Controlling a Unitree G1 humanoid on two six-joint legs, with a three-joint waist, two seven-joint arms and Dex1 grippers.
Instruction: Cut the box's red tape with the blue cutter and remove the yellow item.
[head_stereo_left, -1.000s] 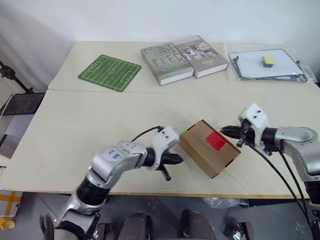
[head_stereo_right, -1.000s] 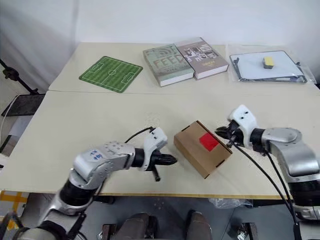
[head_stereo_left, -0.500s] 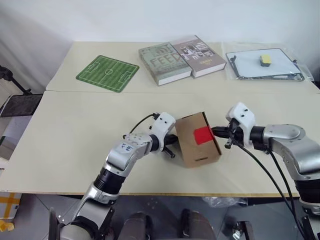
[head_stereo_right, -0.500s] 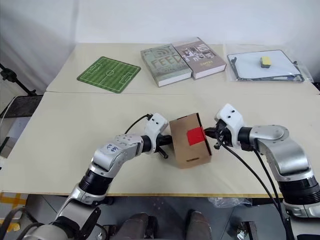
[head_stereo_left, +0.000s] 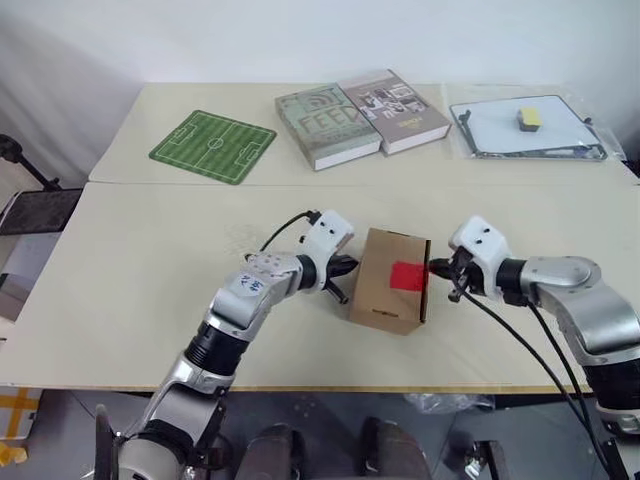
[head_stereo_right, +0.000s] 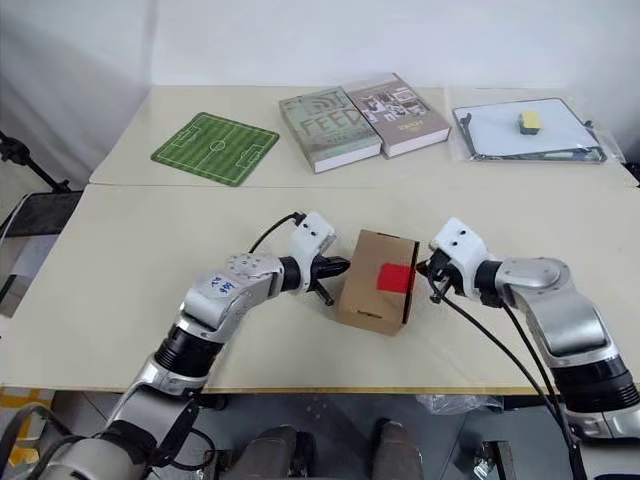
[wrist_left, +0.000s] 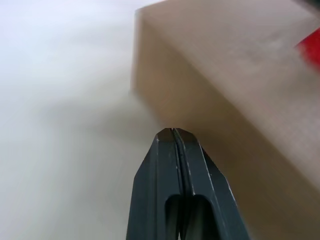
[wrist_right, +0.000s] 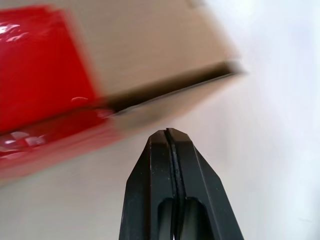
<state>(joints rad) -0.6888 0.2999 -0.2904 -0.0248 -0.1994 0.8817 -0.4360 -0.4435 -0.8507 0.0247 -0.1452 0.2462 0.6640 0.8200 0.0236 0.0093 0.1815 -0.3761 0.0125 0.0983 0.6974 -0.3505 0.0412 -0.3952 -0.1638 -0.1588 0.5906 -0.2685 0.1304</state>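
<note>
Your left gripper (wrist_left: 172, 131) has its two black fingers pressed flat together, holding nothing, and the tips are just at the left side wall of the box (head_stereo_left: 385, 290). Your right gripper (wrist_right: 166, 131) is closed in the same way, also empty, and its tips are just beside the box's right edge, near the place where the red tape (head_stereo_left: 408, 276) folds over that edge. So you have two grippers, one on each side of one box, and the box stands between them on the near table (head_stereo_left: 130, 290). There is one patch of red tape, on the top face toward the right side. The flaps of the box are closed. On the far table (head_stereo_left: 200, 100) you can count one green mat printed as a football field (head_stereo_left: 213, 146), two books (head_stereo_left: 360, 115) lying side by side and touching, and one whiteboard (head_stereo_left: 520, 128) in a clear sleeve with one small yellow-and-grey eraser (head_stereo_left: 528, 118) on it.
</note>
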